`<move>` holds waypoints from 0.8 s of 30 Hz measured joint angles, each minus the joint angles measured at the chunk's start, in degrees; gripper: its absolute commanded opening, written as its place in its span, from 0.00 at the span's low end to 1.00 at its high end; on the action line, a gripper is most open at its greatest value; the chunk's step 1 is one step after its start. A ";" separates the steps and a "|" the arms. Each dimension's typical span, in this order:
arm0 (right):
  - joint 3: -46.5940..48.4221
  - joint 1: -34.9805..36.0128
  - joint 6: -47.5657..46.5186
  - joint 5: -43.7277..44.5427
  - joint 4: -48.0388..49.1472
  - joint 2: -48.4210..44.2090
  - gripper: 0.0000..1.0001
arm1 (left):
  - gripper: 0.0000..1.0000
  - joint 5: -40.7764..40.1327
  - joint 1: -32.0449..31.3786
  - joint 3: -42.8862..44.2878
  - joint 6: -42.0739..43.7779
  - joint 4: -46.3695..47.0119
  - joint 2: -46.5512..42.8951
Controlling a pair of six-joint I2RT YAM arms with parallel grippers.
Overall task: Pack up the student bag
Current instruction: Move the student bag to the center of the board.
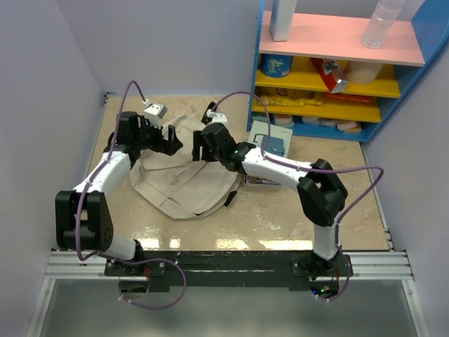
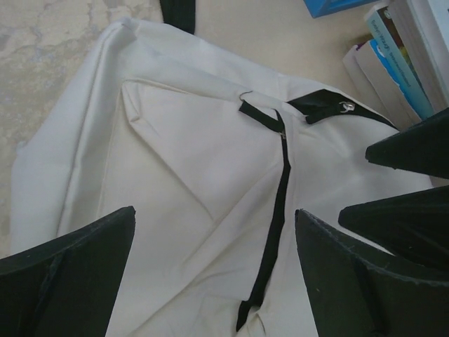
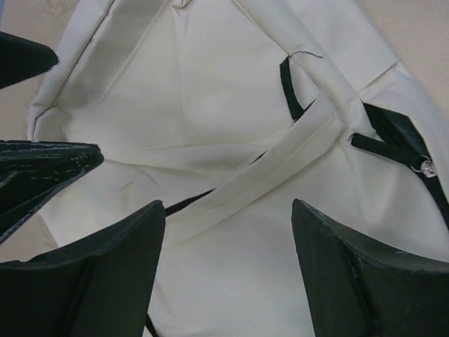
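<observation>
The student bag (image 1: pixel 188 184) lies flat on the table, beige with black straps and zipper trim. My left gripper (image 1: pixel 170 140) hovers open over its far left part. My right gripper (image 1: pixel 199 147) hovers open over its far middle, close to the left one. In the left wrist view the bag (image 2: pixel 182 154) fills the frame with a black zipper strip (image 2: pixel 277 210) between my open left gripper (image 2: pixel 215 213). In the right wrist view the bag (image 3: pixel 210 91) lies under my open right gripper (image 3: pixel 228 204). Neither gripper holds anything.
A stack of books (image 1: pixel 270 144) lies just right of the bag, also in the left wrist view (image 2: pixel 393 56). A blue shelf unit (image 1: pixel 337 70) with pink and yellow boards stands at the back right. Walls close in the left and back.
</observation>
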 measured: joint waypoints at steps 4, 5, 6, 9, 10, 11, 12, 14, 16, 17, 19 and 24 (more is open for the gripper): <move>5.27 0.07 0.59 0.13 -0.28 6.62 0.76 | 1.00 -3.32 1.60 0.70 1.79 1.05 0.46; 6.60 0.04 0.24 0.44 -0.37 8.13 0.77 | 1.00 -4.42 2.54 1.25 2.58 1.14 0.66; 7.80 0.04 -0.31 0.66 -0.59 9.46 0.78 | 1.00 -5.38 3.15 1.75 3.08 1.27 0.92; 10.84 0.04 -3.41 2.12 -1.22 12.35 0.79 | 1.00 -9.46 4.59 4.15 5.09 1.81 2.51; 11.65 0.04 -4.70 2.54 -1.40 12.87 0.79 | 1.00 -10.80 4.70 4.81 5.57 2.05 3.06; 12.35 0.04 -6.14 3.06 -1.57 13.29 0.79 | 1.00 -11.89 4.76 5.27 5.99 2.34 3.54; 13.09 0.04 -7.50 3.74 -1.55 13.57 0.79 | 1.00 -12.76 4.85 5.49 6.29 2.78 3.96; 14.27 0.04 -9.73 5.03 -1.57 13.86 0.78 | 1.00 -13.77 5.09 5.88 6.78 3.45 4.90; 14.97 -0.07 -11.13 5.81 -1.49 13.86 0.77 | 1.00 -14.05 5.46 6.71 7.04 3.72 6.43; 15.04 -0.13 -11.50 6.27 -1.33 13.86 0.76 | 1.00 -13.97 5.57 7.08 7.06 3.63 7.21; 14.86 -0.35 -11.65 6.67 -1.36 13.79 0.74 | 1.00 -12.07 5.75 7.02 7.06 3.06 7.78; 9.22 -2.01 -8.41 6.45 -0.37 12.02 0.67 | 1.00 -8.48 1.70 2.25 8.68 3.74 3.74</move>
